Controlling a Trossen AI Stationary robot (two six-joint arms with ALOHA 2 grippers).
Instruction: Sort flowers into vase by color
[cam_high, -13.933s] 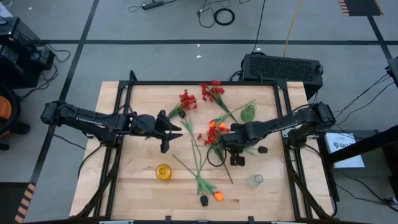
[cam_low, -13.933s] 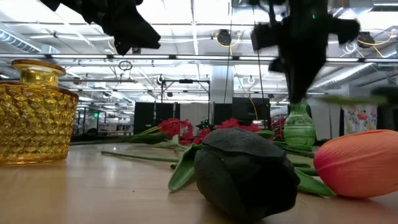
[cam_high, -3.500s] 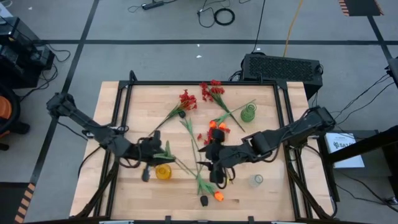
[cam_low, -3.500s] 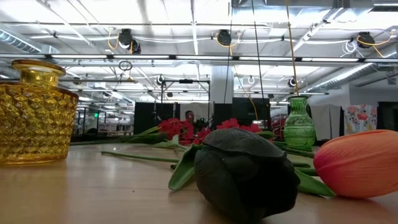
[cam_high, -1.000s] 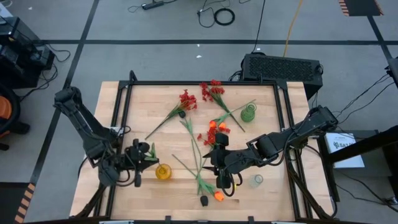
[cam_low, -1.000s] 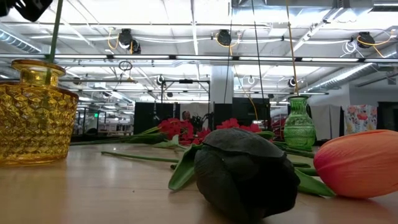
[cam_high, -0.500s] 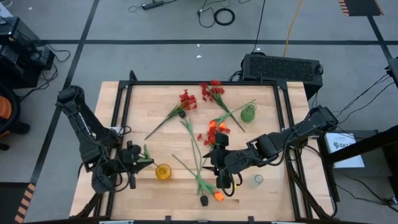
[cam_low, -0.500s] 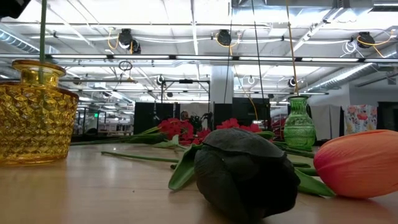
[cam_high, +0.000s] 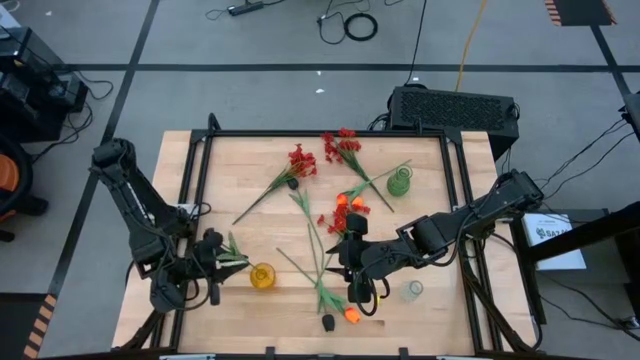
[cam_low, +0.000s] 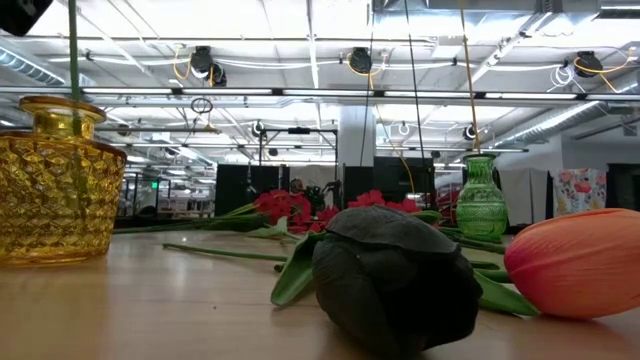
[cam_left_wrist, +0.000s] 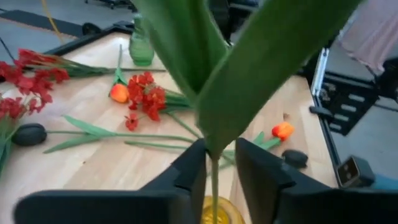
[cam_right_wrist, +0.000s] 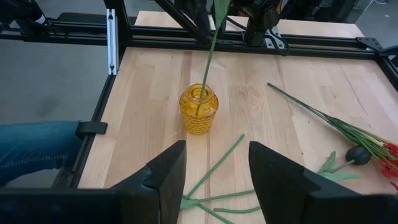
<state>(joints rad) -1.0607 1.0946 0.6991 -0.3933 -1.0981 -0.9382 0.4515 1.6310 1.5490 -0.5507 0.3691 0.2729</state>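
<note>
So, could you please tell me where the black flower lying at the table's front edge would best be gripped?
Probably on the green stem just behind the black bloom, coming straight down. The flower lies flat on the table, the stem is thin enough for a pincer, and the bulbous head looks too wide. The orange bloom lies close beside it, so close across the stem.

Flower stem (cam_left_wrist: 214, 180) hanging between the left gripper's (cam_left_wrist: 219, 167) fingers, its lower end going down into the vase (cam_right_wrist: 199, 110) directly beneath them, right gripper (cam_right_wrist: 213, 163) hovering open, vase lying ahead of its fingers, other flowers (cam_high: 338, 215) lying on the table (cam_high: 230, 170) beyond.
</note>
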